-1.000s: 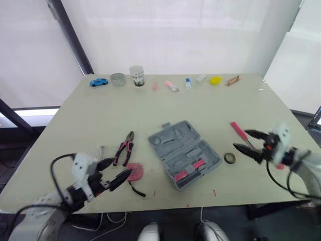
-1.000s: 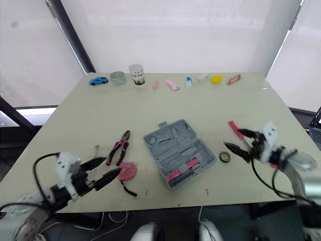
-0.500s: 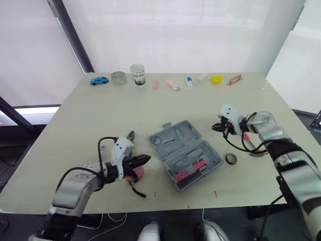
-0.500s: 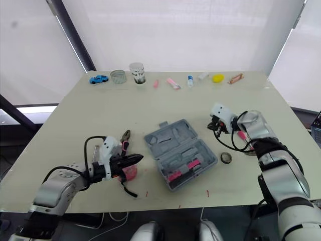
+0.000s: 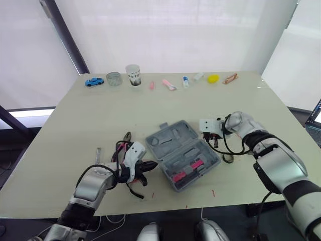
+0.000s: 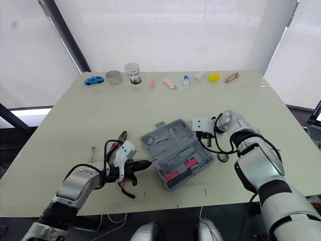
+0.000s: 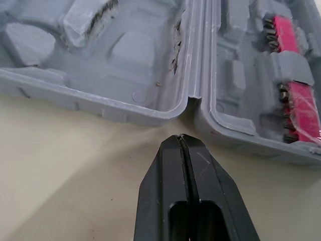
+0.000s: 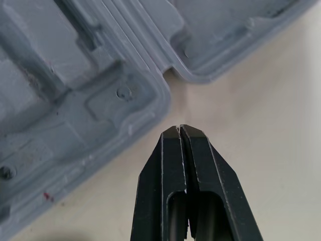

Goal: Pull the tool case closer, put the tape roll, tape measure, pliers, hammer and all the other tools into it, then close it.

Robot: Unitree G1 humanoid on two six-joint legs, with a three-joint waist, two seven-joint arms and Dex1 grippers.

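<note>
The grey tool case [image 5: 173, 136] lies open at the table's middle, with red bit holders [image 5: 186, 170] in its near half. My left gripper [image 5: 153, 164] is shut and empty, its tip just short of the left end of the case's hinge [image 7: 193, 98]. My right gripper [image 8: 179, 129] is shut and empty too, pointing at the right end of the hinge [image 8: 168, 73]. The pink-handled pliers [image 5: 124, 145] lie behind my left wrist. The tape roll [image 5: 228, 159] sits right of the case, under my right arm's cable. The pink tape measure is mostly hidden under my left gripper.
A row of small items lines the far edge: a blue toy car [image 5: 91, 82], a glass cup [image 5: 114, 79], a paper cup [image 5: 132, 75], a yellow piece [image 5: 214, 79] and others. A black strap [image 5: 136, 192] trails near the front edge. A small metal tool [image 5: 98, 152] lies left of the pliers.
Both grippers have gone from open to shut. Both arms have swung inward from the table's sides to the two ends of the case's hinge.
</note>
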